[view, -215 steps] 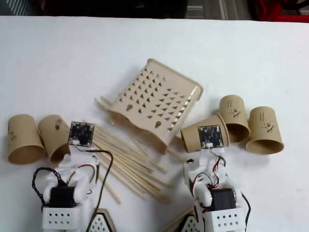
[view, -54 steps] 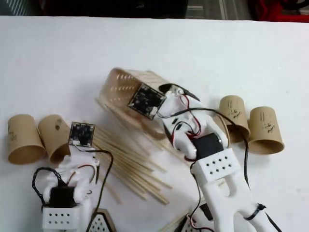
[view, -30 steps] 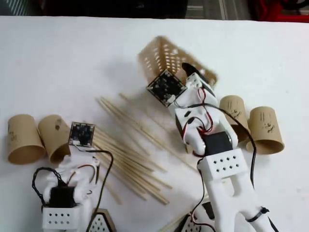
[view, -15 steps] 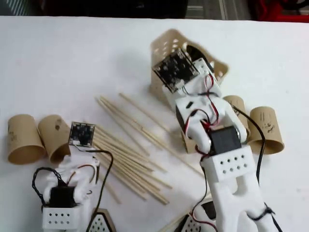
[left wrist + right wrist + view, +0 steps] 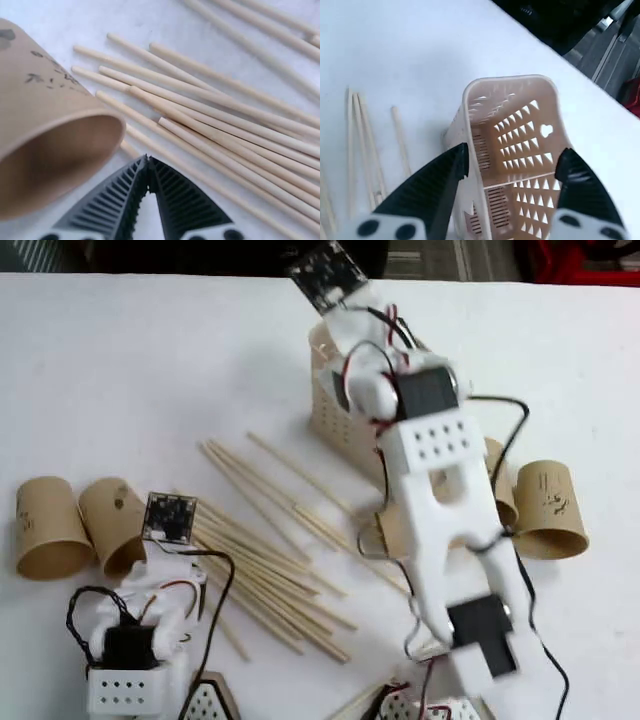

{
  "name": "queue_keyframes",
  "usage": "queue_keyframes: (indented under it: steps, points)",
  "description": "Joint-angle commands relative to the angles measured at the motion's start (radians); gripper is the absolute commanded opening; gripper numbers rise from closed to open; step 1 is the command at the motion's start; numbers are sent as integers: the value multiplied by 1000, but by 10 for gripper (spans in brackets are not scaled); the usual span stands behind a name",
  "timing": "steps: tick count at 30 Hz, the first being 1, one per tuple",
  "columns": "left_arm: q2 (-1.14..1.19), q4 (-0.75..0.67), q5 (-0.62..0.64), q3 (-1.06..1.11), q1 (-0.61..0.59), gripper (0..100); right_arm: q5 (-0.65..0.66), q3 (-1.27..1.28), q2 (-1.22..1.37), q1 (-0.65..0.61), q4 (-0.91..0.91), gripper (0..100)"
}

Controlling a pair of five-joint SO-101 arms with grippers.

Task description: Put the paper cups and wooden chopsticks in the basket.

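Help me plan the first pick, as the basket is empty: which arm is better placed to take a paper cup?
Left, probably. The left gripper rests shut beside the open mouth of a paper cup, next to the chopsticks. The right gripper is open over the basket, farther from any cup.

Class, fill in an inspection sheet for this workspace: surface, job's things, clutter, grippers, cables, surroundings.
Surface: white table.
Job's things: basket standing open side up, looks empty; chopsticks scattered on the table; cups on their sides outside the basket.
Clutter: nothing seen.
Grippers: right gripper open over the basket; left gripper shut beside a cup.
Cables: black cable looped by the left arm.
Surroundings: dark area past the far edge.
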Motion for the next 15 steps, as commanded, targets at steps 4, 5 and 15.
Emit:
queue_keyframes:
  steps: [4,5,15]
  points:
    - [-7,5,-9,-5,-5,30,-5,-379,222,-51,182,289]
    - [-7,5,-9,-5,-5,30,-5,-423,255,-61,206,289]
    - [-7,5,-9,-5,-5,30,-5,-733,553,-65,263,286]
